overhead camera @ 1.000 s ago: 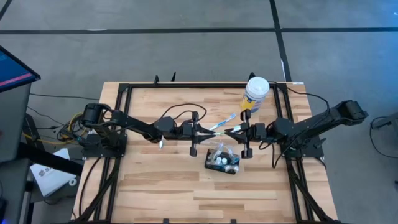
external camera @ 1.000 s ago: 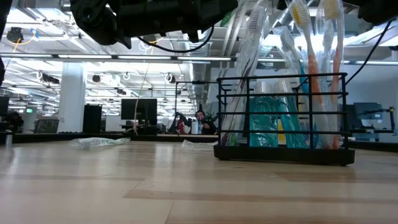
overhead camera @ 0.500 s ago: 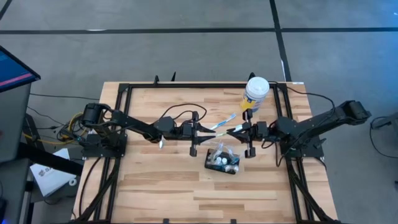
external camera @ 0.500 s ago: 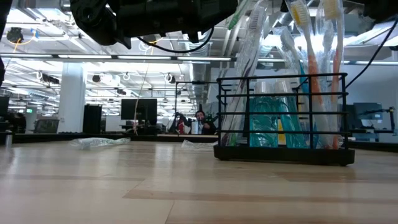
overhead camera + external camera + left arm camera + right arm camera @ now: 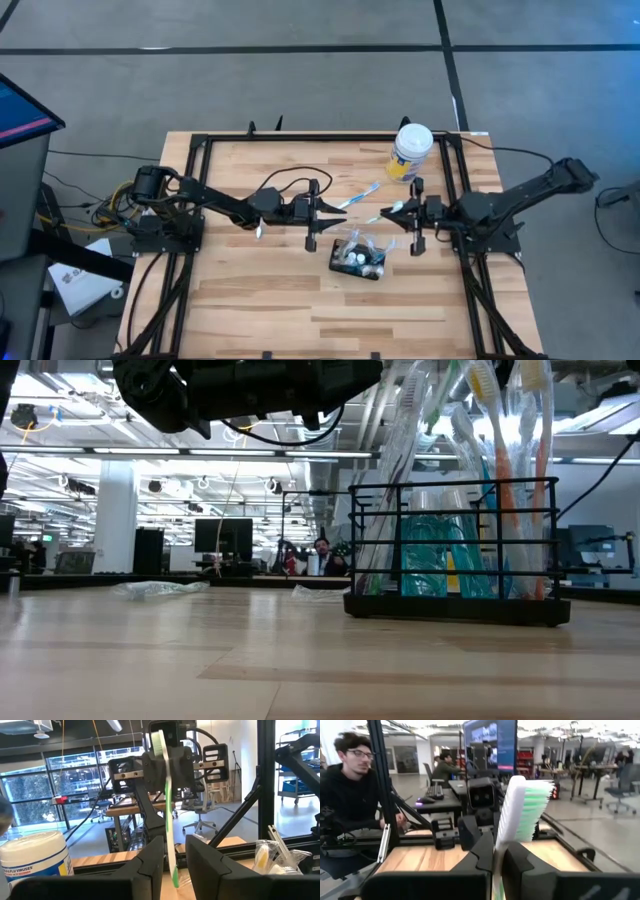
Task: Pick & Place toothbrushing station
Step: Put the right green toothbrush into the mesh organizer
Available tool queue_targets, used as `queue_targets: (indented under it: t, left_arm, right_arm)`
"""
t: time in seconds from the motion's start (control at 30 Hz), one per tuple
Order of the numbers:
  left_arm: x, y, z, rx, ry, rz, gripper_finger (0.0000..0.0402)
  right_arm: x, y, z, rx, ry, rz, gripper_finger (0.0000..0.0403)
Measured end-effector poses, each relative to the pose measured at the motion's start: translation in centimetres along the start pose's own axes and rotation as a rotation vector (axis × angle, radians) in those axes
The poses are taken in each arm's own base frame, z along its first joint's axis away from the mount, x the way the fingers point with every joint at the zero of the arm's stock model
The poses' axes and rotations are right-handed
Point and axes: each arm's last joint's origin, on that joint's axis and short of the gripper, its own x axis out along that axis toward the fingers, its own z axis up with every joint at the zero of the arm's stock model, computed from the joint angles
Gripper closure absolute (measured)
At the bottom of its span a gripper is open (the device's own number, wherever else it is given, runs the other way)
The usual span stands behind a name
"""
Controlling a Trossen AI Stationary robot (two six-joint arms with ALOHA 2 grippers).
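Note:
The toothbrushing station (image 5: 358, 256), a black wire holder with several toothbrushes upright in it, stands on the table near the middle; it also shows in the low view (image 5: 452, 550). My left gripper (image 5: 340, 208) is part open and empty above the table, just beyond the station's far side. My right gripper (image 5: 396, 213) faces it from the right, shut on a toothbrush with green and white bristles (image 5: 520, 810). Both grippers are clear of the station. My left gripper has nothing between its two fingers, coming level from the table's left. My right gripper pinches its toothbrush just below the head (image 5: 498, 851) between its two fingers, coming level from the table's right. The handle stands out past the fingertips toward the left arm, clear of the table.
A white-lidded, yellow-labelled tub (image 5: 412, 150) stands at the far right of the table. Black frame rails (image 5: 300, 137) run along the table's edges. Clear wrappers (image 5: 150, 588) lie on the table. A person (image 5: 350, 785) sits beyond the table's left side.
My right gripper has drawn back toward the table's right edge with its toothbrush, away from my left gripper, staying shut and level. The gap between the two grippers has widened.

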Motion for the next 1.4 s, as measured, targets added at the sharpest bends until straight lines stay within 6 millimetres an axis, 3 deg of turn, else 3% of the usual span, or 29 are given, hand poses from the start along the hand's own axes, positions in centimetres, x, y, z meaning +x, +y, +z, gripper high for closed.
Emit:
queue_targets:
  t: [0.3, 0.77, 1.4]
  left_arm:
    - [0.0, 0.0, -0.1, 0.0, 0.006, -0.001, 0.0325]
    - [0.0, 0.0, -0.1, 0.0, 0.012, -0.001, 0.0325]
    - [0.0, 0.0, -0.1, 0.0, 0.012, -0.001, 0.0325]
  right_arm:
    - [-1.6, 0.4, -0.5, 0.051, 0.096, -0.046, 0.0398]
    - [-2.1, 1.4, -1.9, 0.113, 0.218, -0.013, 0.0398]
    - [-0.4, 3.2, -4.7, 0.069, 0.352, 0.0, 0.0399]
